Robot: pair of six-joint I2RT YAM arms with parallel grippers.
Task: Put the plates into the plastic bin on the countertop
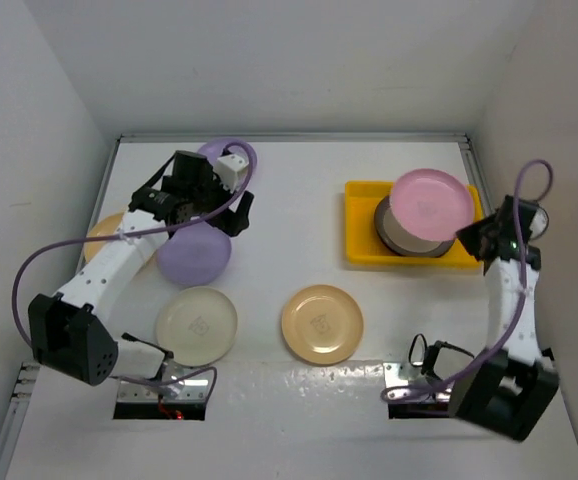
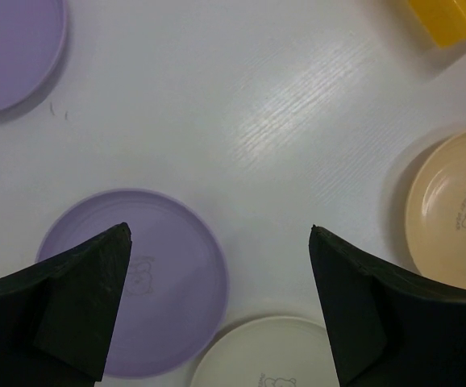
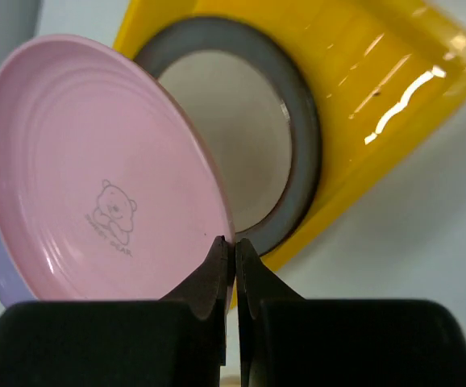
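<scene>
Pinched the pink plate [image 3: 104,177] by its near rim in the right gripper [image 3: 235,250], jaws shut down to a hairline on the thin edge. Held it tilted above the dark grey plate [image 3: 233,137] lying in the plastic bin [image 3: 378,81], seemingly reaching past the bin's far wall in the top view. Risked a slip or a swing with so small a grip on a glossy rim. If let go at that tilt, likely to skid off the grey plate and tip over the wall onto the desk [image 1: 289,200]. Hung the left gripper [image 2: 217,234], spread wide and empty, above a lavender plate [image 2: 160,274], with a cream plate [image 2: 265,355] and a yellow-orange plate [image 2: 451,210] close by. Risked clipping a neighbour on the way down.
</scene>
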